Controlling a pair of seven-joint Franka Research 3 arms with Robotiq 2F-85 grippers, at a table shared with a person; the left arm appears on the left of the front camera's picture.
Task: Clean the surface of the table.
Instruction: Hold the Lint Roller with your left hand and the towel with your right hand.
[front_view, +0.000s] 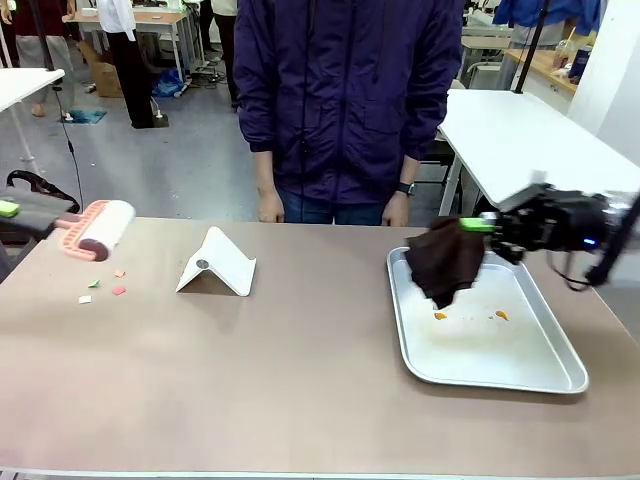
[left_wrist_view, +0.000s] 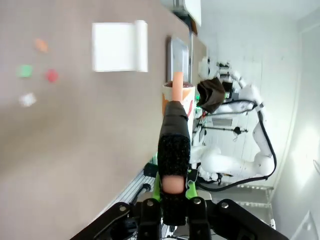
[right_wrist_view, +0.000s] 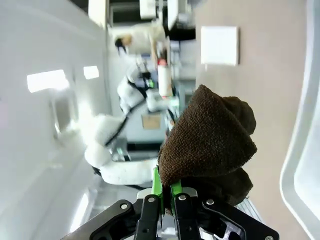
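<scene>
Table (front_view: 300, 400) filled the foreground, scraps (front_view: 103, 285) near its left end; left gripper (left_wrist_view: 174, 189) clamped the lint roller (front_view: 100, 230), right gripper (front_view: 486, 226) clamped a brown cloth (front_view: 447, 262) above the tray (front_view: 560, 378), so best bet was pressing the roller flat over the scraps, slowly.

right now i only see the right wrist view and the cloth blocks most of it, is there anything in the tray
Observer: Yes, orange bits lie in the tray, on the robot's side of the hanging cloth.
Operator: ok, any mess on the table itself
Observer: Four small scraps lie on the table, left of the white stand.
Operator: anything near them
Observer: A roller just beyond them, its handle in the left jaws, which are shut.
</scene>
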